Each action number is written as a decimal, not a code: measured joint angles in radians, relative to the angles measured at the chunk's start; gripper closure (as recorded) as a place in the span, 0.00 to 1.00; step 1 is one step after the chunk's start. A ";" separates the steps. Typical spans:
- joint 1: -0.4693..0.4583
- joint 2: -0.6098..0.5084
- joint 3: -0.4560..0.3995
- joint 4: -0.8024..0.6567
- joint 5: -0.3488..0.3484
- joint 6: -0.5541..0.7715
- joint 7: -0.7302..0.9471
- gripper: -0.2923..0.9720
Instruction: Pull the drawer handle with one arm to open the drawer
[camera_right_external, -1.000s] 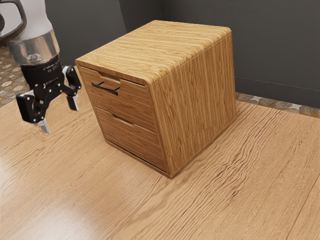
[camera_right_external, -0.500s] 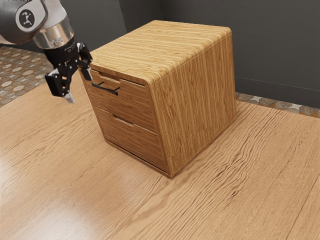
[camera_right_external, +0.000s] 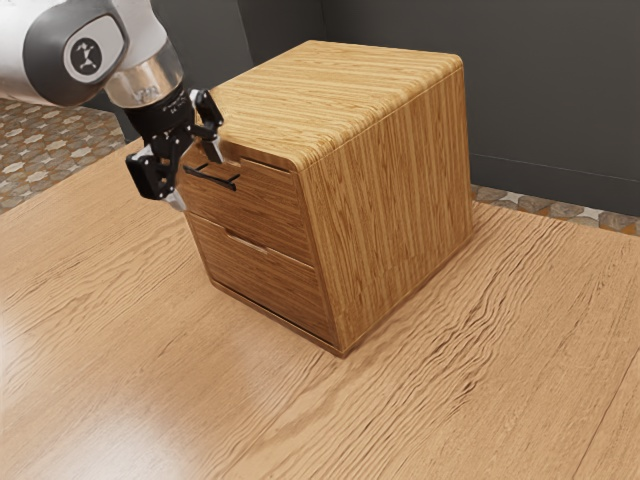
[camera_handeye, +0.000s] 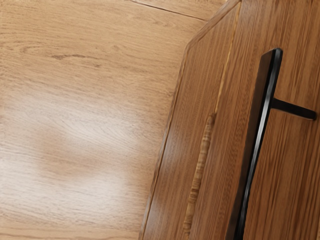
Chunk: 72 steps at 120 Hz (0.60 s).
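Exterior view: a wooden cabinet with two drawers stands on the wood-grained bench, filling the frame's middle. The arm comes in from the upper left of the exterior view and reaches down to the cabinet's front, at the frame's upper left. The claw is spread wide, one finger up by the cabinet's top edge, the other lower and out toward the exterior view's left. Between them lies the left end of the handle, a thin black bar set across the top drawer. Whether either finger touches the bar cannot be told, and the claw pinches nothing. The top drawer's front lies flush with that of the bottom drawer under it, so it is shut. Patterned floor tiles show at the left edge of the frame behind the arm, and a dark wall runs behind the cabinet.

Wrist view: the handle is close under the hand, a long black bar standing off the drawer front on a short black post. Beside the bar, across a thin seam, a pale notch is cut in the wood. Beyond the cabinet's edge spreads the bench, with a soft bright sheen on it.
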 joint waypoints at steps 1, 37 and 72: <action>0.002 -0.003 0.000 -0.005 0.000 0.003 0.001 0.23; 0.058 0.006 -0.001 -0.022 -0.005 0.055 0.022 0.23; 0.056 0.014 -0.004 -0.021 -0.005 0.076 0.034 0.43</action>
